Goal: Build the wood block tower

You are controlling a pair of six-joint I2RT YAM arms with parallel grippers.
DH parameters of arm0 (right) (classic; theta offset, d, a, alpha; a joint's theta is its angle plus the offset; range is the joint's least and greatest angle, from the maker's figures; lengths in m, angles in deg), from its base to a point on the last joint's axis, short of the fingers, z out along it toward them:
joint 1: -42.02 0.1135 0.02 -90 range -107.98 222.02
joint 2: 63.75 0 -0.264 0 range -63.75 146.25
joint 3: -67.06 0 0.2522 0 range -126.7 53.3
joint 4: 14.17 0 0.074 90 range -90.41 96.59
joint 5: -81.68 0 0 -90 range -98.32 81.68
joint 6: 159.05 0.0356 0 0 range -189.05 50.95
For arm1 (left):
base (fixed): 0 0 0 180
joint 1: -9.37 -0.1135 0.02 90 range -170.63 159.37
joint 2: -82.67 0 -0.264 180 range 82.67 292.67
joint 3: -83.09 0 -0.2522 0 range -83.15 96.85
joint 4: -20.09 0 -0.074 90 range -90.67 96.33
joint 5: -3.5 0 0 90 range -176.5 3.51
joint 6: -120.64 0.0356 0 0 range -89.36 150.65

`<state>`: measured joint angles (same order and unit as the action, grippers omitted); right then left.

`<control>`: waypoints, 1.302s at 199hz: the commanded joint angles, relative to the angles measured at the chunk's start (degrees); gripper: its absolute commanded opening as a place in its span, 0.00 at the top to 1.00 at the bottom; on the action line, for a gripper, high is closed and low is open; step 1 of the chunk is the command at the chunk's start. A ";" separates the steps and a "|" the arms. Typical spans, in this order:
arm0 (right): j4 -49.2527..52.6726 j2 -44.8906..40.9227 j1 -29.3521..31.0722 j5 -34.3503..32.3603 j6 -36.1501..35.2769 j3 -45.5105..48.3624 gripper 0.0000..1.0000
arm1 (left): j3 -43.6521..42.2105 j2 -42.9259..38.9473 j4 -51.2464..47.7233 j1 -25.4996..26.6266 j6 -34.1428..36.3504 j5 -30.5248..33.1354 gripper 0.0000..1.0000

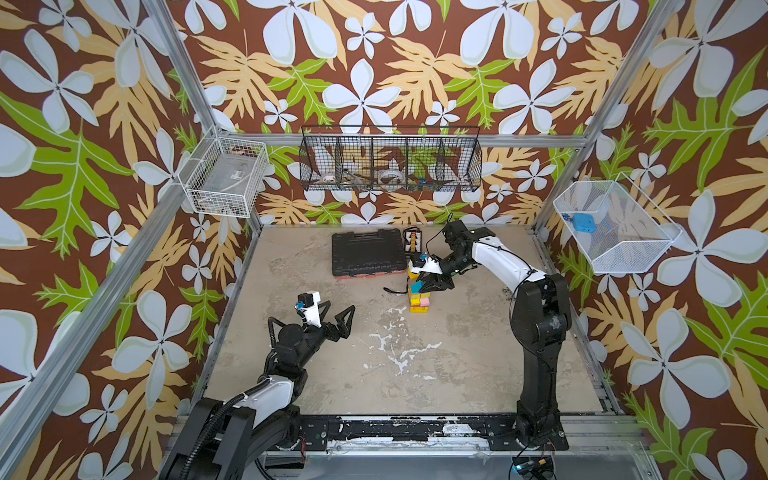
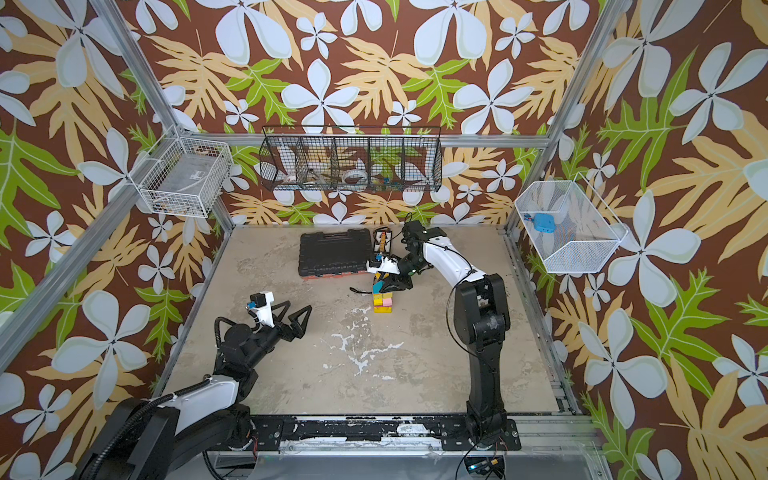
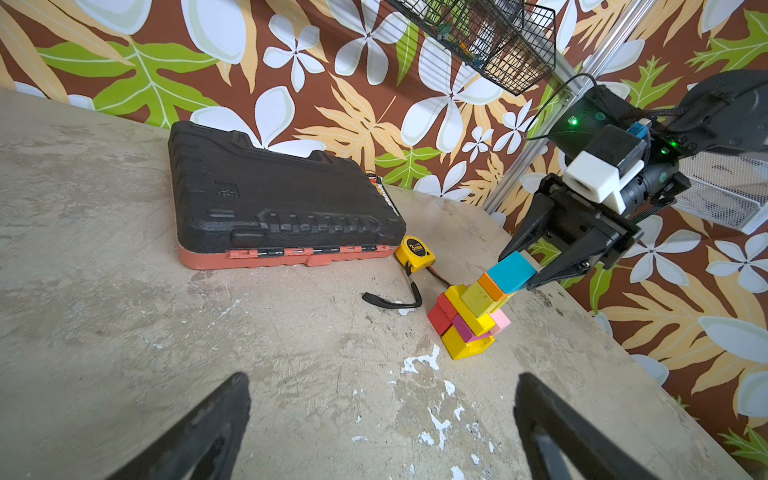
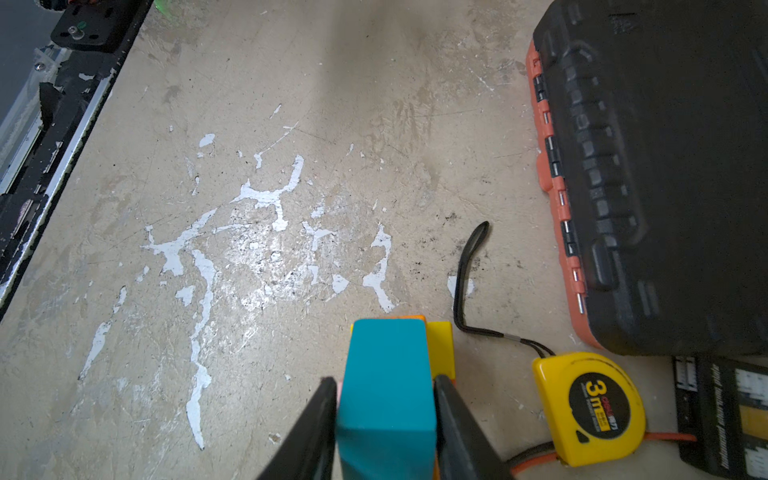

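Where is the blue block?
In both top views the teal block tops the tower toward the table's back, between the fingers of the right gripper, beside the tape measure.

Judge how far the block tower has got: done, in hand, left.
Done: the tower stands in several layers, teal block on top. In hand: the right fingers flank that block; grip unclear. Left: letting go and backing away, probably; no loose blocks show on the table. The left fingers stand open, apart.
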<state>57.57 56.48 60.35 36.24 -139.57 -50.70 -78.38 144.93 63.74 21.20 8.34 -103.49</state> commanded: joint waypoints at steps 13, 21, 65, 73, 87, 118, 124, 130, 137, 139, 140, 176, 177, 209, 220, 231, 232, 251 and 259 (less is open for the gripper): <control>0.57 -0.51 -0.05 0.71 0.95 -0.56 0.00 | 0.31 0.14 0.43 -0.01 0.24 -0.41 0.00; 0.30 -0.68 -0.09 0.50 1.32 -0.58 0.00 | 0.31 0.10 0.43 -0.02 0.28 -0.41 0.00; -1.10 -1.93 -0.05 -0.26 2.72 -0.34 0.00 | 0.27 0.14 0.42 0.00 0.23 -0.37 0.00; -1.89 -2.53 -0.11 -0.10 3.31 -0.06 0.00 | 0.27 0.13 0.42 -0.04 0.16 -0.32 0.00; -3.90 -4.30 -0.05 0.69 4.77 0.94 0.00 | 0.31 0.06 0.38 0.01 0.16 -0.21 0.00; -11.78 -12.39 -0.05 1.94 9.43 6.66 0.00 | 0.40 -0.02 0.03 -0.04 0.20 0.46 0.00; -13.69 -14.50 -0.07 2.53 10.49 8.59 0.00 | 0.40 -0.03 -0.01 -0.02 0.16 0.68 0.00; -15.89 -16.81 -0.05 3.17 11.62 10.47 0.00 | 0.33 -0.11 -0.14 -0.02 0.11 0.94 0.00; -18.94 -19.69 -0.09 3.74 13.75 13.03 0.00 | 0.39 -0.12 -0.27 0.02 0.07 1.30 0.00; -20.31 -20.56 -0.10 3.86 14.58 13.63 0.00 | 0.38 -0.14 -0.34 0.00 0.02 1.45 0.00; -20.95 -20.78 -0.07 3.87 15.00 14.17 0.00 | 0.44 -0.18 -0.35 0.02 0.05 1.53 0.00; -49.25 -38.41 -0.15 -0.48 37.03 34.34 0.00 | 1.25 -0.27 -2.75 0.00 -0.41 4.67 0.00; -50.19 -38.97 -0.14 -0.98 37.74 34.94 0.00 | 1.31 -0.29 -2.83 0.02 -0.43 4.77 0.00; -66.67 -52.55 -1.79 -19.42 54.46 49.37 0.00 | 1.64 -1.23 -5.59 -0.06 -1.13 8.75 0.00; -69.04 -55.90 -4.63 -22.91 60.64 52.24 0.00 | 1.41 -1.89 -5.87 -0.06 -1.46 9.74 0.00; -69.72 -58.23 -8.17 -25.12 65.58 54.28 0.00 | 1.06 -2.61 -5.98 -0.13 -1.72 11.40 0.00; -69.78 -58.38 -8.37 -25.35 65.98 54.49 0.00 | 1.09 -2.68 -5.94 -0.10 -1.75 11.60 0.00; -72.56 -61.32 -14.66 -31.06 72.75 59.99 0.00 | 0.99 -3.92 -6.29 -0.07 -1.93 15.24 0.00; -74.12 -62.08 -16.51 -33.76 74.72 62.72 0.00 | 0.98 -4.33 -6.39 -0.07 -1.65 17.06 0.00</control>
<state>-9.05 -3.69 47.89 13.51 -78.33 6.93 -77.24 141.65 57.38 21.20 6.94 -92.54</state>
